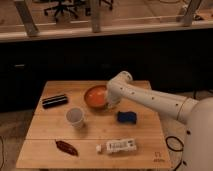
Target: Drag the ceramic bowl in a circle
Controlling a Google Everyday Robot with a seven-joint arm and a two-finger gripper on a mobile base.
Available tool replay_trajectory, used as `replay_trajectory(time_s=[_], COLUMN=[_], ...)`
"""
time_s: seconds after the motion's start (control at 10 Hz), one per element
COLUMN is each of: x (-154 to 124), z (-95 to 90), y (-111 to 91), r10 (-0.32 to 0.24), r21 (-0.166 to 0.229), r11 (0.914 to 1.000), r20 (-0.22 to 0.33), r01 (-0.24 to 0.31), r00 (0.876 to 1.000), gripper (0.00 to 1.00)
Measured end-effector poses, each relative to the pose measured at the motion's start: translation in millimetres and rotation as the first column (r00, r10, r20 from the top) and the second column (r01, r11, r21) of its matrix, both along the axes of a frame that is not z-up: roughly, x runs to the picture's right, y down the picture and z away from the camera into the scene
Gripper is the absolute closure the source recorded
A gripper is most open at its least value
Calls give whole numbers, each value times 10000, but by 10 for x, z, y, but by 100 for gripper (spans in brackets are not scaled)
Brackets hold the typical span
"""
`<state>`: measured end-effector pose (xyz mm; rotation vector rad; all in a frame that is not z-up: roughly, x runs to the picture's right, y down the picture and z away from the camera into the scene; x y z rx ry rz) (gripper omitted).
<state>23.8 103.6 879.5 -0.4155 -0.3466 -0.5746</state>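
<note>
One relation matters: bowl sits just left of gripper, mid-frame. Gripper closed, looks pinched on bowl's right rim. Cup near, lower left.

No legible text, white bottle label unreadable, table's corner mark indecipherable

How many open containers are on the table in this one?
2. The orange bowl sits toward the back of the table, the gripper at its right edge; the white cup stands in front and left of it. None looks hidden.
</note>
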Motion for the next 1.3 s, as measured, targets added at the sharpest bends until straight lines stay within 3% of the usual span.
replay_trajectory(time_s=[1.3], x=[165], z=[40], y=[-78], r10=[-335], r21=[166], r11=[9993], r20=[129], r01=[333], r00=[9994], gripper=[100])
